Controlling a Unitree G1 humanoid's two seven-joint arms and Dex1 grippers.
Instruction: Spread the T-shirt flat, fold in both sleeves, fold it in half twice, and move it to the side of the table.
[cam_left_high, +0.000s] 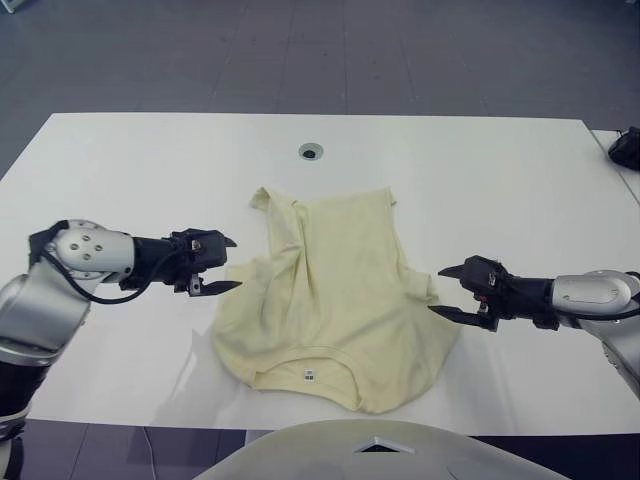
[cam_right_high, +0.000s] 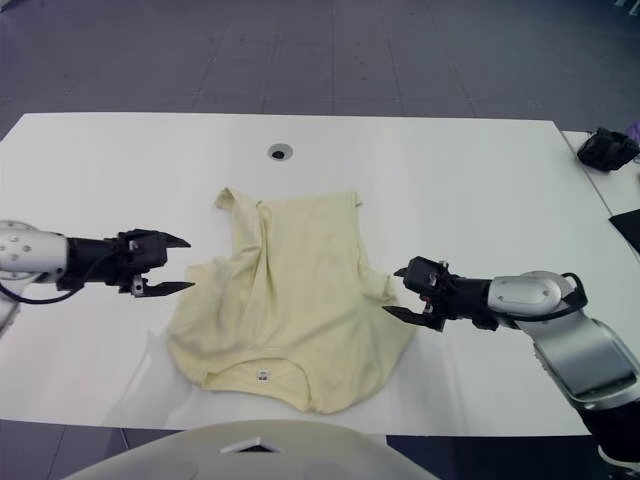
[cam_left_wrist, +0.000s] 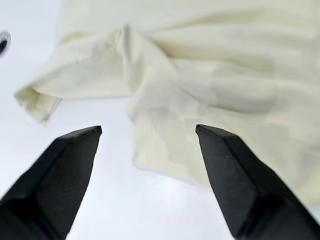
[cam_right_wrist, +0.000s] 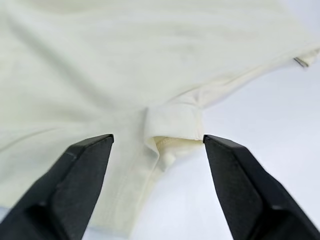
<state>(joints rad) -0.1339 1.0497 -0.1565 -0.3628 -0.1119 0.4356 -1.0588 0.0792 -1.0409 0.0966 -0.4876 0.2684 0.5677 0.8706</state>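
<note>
The crumpled pale-yellow T-shirt (cam_left_high: 330, 300) lay on the white worktop (cam_left_high: 120, 160) between the left gripper (cam_left_high: 237, 263) and the right gripper (cam_left_high: 436, 290), each spread wide, empty and just beside a side edge of the cloth.

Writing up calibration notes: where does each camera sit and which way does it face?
Left eye view: head, facing forward and down at the T-shirt on the table; left gripper and right gripper show, open, either side.
Right eye view: same head, same scene, slightly offset.
Left wrist view: left wrist, facing the shirt's crumpled edge between its fingers.
Right wrist view: right wrist, facing a bunched sleeve between its fingers.
Shared: all four see the T-shirt.
</note>
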